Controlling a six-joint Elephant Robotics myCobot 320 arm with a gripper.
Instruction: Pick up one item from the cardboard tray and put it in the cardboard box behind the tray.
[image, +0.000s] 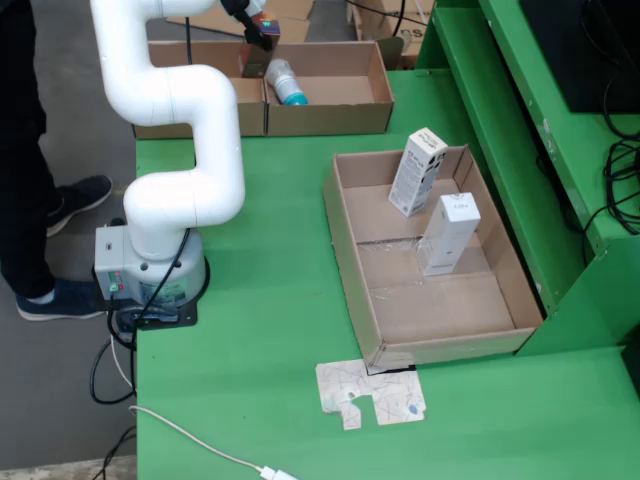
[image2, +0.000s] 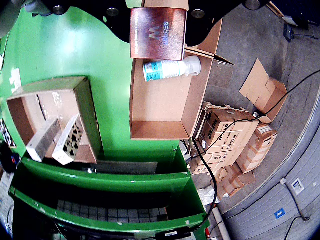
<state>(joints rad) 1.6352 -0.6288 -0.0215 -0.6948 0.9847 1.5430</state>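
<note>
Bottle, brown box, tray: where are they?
Bottle (image2: 167, 69): gripper view, on its label.
Brown box (image2: 158, 33): gripper view, on its front face.
Tray (image: 345, 240): still view, on its left wall.

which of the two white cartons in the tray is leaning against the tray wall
Neither: the far carton, with the dark printed side, stands upright; the plainer carton stands mid-tray.

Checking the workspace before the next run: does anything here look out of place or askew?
A torn cardboard scrap lies loose on the green table in front of the tray. In the tray, both white boxes stand upright. A bottle lies on its side in the rear box.
</note>
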